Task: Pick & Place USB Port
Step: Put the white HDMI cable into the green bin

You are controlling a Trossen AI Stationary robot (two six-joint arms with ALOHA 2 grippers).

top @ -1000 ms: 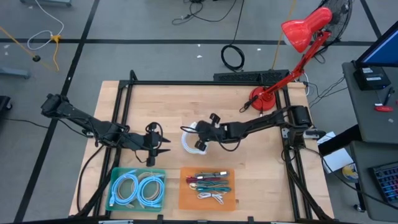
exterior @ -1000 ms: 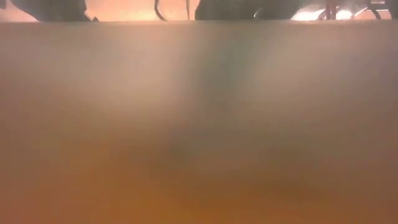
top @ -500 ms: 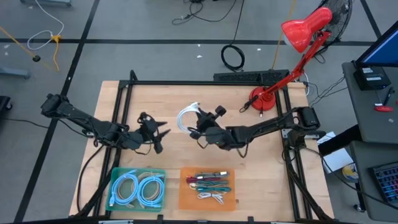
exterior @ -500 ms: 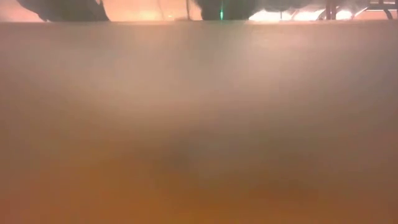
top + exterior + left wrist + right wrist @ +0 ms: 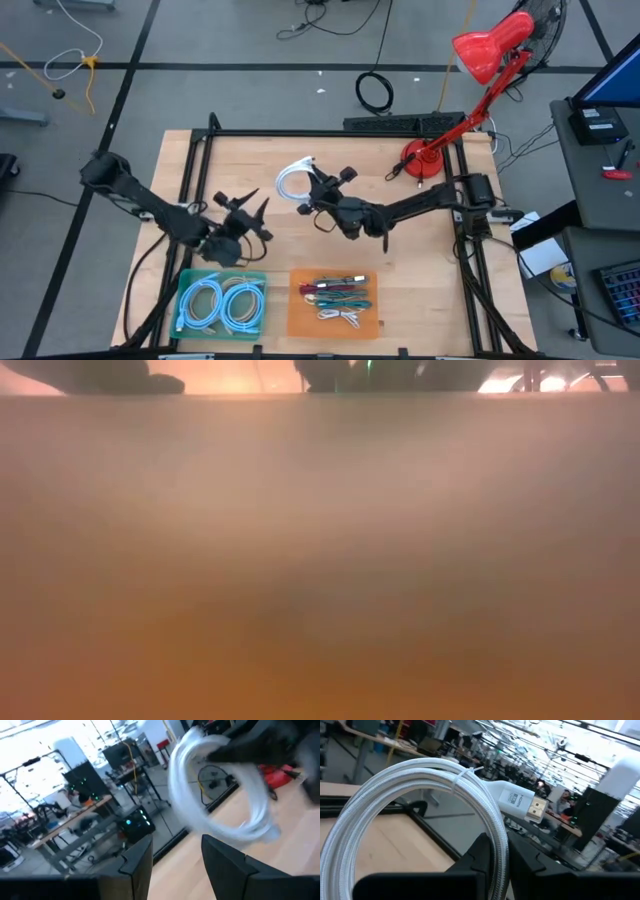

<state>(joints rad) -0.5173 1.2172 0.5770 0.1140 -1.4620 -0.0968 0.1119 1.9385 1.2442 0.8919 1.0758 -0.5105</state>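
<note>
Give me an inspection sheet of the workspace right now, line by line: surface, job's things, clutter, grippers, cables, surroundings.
Surface: wooden table inside a black frame.
Job's things: coiled white cable held up off the table; teal tray with two light blue coils; orange tray with mixed cables.
Clutter: red desk lamp with its base at the table's far right corner.
Grippers: right gripper jaws shut on the white cable; left gripper jaws open, empty, pointing toward it.
Cables: loose black loop on the floor.
Surroundings: desks and equipment beyond the table; no person clearly seen.

Braided white cable [image 5: 415, 775] above matt wooden table [image 5: 400, 260]
</note>
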